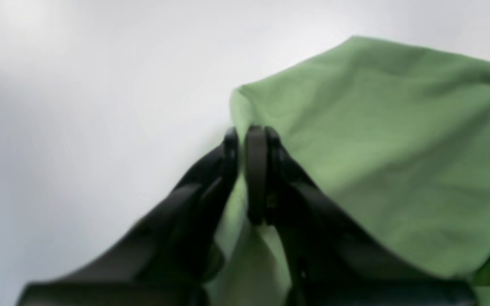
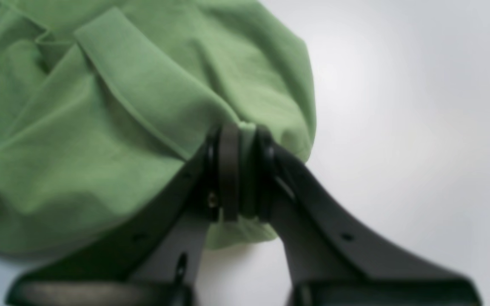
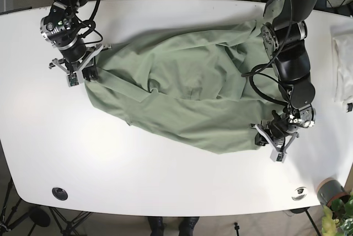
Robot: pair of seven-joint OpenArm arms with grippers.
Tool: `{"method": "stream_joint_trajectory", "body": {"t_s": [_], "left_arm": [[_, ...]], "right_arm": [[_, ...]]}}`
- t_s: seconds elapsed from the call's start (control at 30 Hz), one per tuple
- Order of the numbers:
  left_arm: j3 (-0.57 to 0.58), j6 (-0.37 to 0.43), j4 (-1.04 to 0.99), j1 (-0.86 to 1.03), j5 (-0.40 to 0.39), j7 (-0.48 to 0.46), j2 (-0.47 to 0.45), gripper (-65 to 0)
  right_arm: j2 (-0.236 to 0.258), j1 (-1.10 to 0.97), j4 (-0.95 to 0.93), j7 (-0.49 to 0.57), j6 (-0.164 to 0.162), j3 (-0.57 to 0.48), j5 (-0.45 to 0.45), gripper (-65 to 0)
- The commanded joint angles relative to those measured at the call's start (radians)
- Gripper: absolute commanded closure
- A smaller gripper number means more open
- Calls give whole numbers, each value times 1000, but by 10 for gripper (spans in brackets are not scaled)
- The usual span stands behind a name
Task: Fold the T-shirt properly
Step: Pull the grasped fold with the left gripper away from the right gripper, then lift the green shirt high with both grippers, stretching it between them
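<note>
The green T-shirt lies rumpled across the middle of the white counter, its edges pinched tight by the left pincer at lower right and the right pincer at upper left, a white cloth at the right edge.

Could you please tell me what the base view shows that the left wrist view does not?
Only the base view shows the whole green T-shirt spread across the white table, both arms, the right gripper and a white cloth at the table's edge. Only the left wrist view shows, close up, the left gripper pinching a fold of fabric. Both show shirt, table and left gripper.
</note>
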Motion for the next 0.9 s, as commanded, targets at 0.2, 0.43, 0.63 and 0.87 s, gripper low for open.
{"method": "stream_joint_trajectory", "body": {"t_s": [0.2,0.43,0.63,0.87], "left_arm": [[-91,3,138,-38,-14,85,-7,0],[-99,3,211,-79,-14,149,-10,0],[-99,3,262,-111,-12,160,-7,0],[-100,3,262,-177,-12,160,-15,0]], "right_arm": [[52,138,12,-6,-1,-3,14,0],[84,301,0,-100,-1,-3,14,0],[127,424,-3,-141,-1,-11,16,0],[176,553,0,-198,-1,-46,16,0]]}}
